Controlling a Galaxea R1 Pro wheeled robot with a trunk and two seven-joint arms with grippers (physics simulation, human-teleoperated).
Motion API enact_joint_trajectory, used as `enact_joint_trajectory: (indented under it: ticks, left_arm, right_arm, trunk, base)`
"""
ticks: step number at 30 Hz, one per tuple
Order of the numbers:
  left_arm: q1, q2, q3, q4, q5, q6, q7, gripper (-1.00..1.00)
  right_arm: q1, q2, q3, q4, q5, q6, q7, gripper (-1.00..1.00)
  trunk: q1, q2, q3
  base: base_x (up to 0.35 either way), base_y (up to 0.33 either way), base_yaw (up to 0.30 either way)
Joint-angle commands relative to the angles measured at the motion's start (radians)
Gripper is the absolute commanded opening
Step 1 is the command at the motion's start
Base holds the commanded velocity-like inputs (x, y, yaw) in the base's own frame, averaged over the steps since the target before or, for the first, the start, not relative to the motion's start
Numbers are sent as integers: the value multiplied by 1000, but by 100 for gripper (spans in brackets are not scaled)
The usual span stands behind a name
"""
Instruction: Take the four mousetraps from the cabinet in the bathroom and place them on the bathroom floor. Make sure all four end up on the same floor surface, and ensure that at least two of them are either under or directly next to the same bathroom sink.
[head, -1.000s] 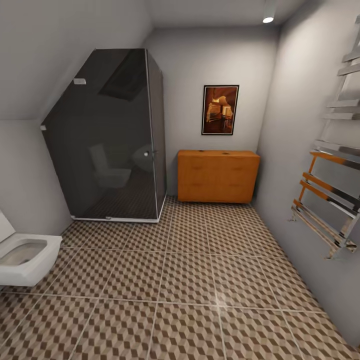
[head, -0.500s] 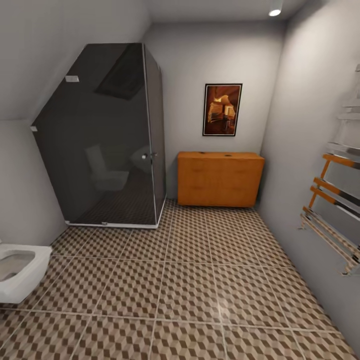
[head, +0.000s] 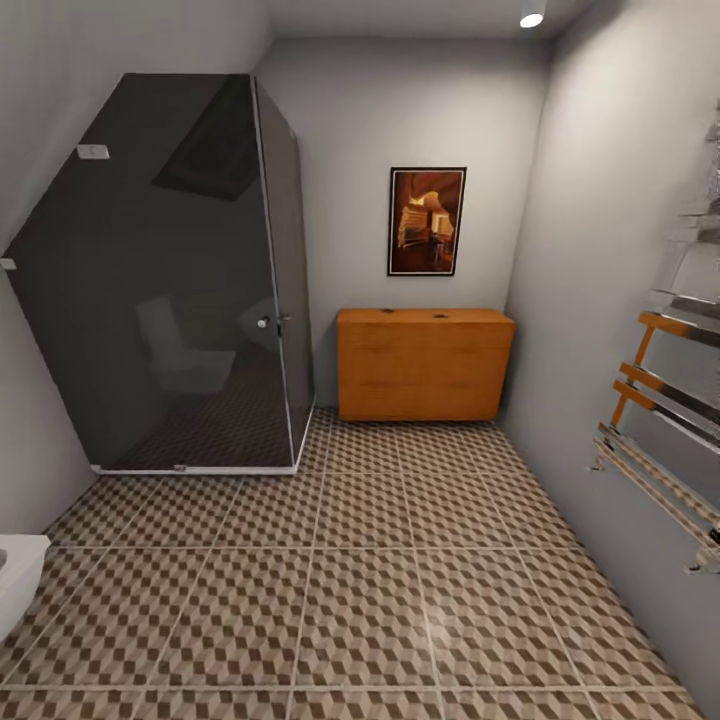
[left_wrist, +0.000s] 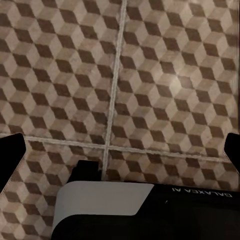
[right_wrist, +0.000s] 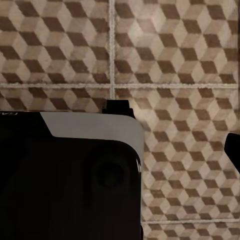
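**Bathroom stock, seen from mid-floor**

- Cabinet (head: 424, 363): ahead of you against the far wall, in the corner by the right-hand wall. Orange-brown, fronts closed. Two small dark items lie on its top, too small to identify.
- Mousetraps: you cannot make any out at this range.
- Floor (head: 360, 560): cube-pattern tiles with pale grout, running from you to the cabinet foot. Both wrist views look straight down on it.
- Shower (head: 170, 290): dark glass enclosure, left of the cabinet, in the far left corner.
- Picture (head: 427, 221): framed, on the far wall above the cabinet.
- Towel rail (head: 665, 420): chrome bars on the right-hand wall.
- Toilet (head: 15, 585): white edge at your near left.
- Ceiling light (head: 532, 18): lit, upper right.
- Left gripper: dark finger (left_wrist: 11, 162) tips sit at opposite edges of the wrist view, spread wide, nothing between them.
- Right gripper: one dark tip at the edge of its wrist view; you cannot tell its state.
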Motion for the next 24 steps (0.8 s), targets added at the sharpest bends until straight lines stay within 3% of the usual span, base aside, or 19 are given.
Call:
enact_joint_trajectory:
  ticks: [1, 15, 24]
  left_arm:
    - [-1, 0, -9, 1, 8, -3, 3, 100]
    - [0, 0, -9, 0, 8, -4, 3, 100]
    - [0, 0, -9, 0, 8, -4, 3, 100]
  right_arm:
    - [-1, 0, -8, 2, 10, 2, -2, 100]
    - [-1, 0, -8, 2, 10, 3, -2, 100]
    - [-1, 0, -8, 2, 10, 7, -2, 100]
  trunk:
    - [1, -1, 0]
    - [1, -1, 9]
    - [1, -1, 11]
  base:
    - [323, 0, -210]
    - [323, 0, -207]
    - [323, 0, -57]
